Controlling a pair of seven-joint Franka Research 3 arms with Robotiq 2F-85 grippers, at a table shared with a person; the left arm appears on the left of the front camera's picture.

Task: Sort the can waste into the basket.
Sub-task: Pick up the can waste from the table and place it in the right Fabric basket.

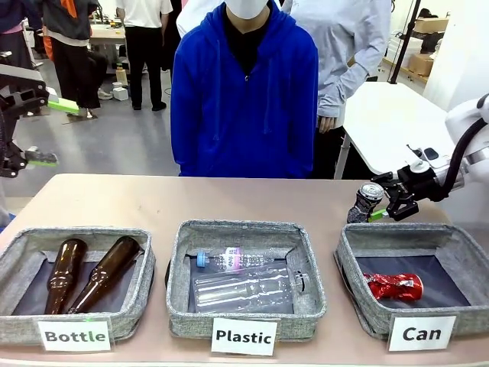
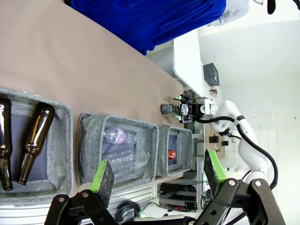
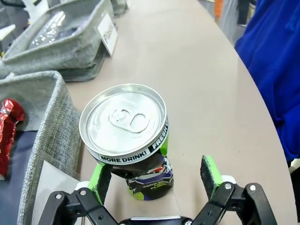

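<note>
A crushed dark can with a silver top stands on the table just behind the grey basket labelled "Can". My right gripper is open beside it. In the right wrist view the can stands between the green pads, closer to the left one, next to the basket wall. A crushed red can lies inside the basket, and its edge is seen from the wrist. My left gripper hangs open, raised at the far left. From its wrist, the left gripper looks down on the basket and dark can.
A "Plastic" basket with clear bottles sits in the middle. A "Bottle" basket with two brown glass bottles sits at the left. A person in a blue hoodie stands at the far side. Bare table lies behind the baskets.
</note>
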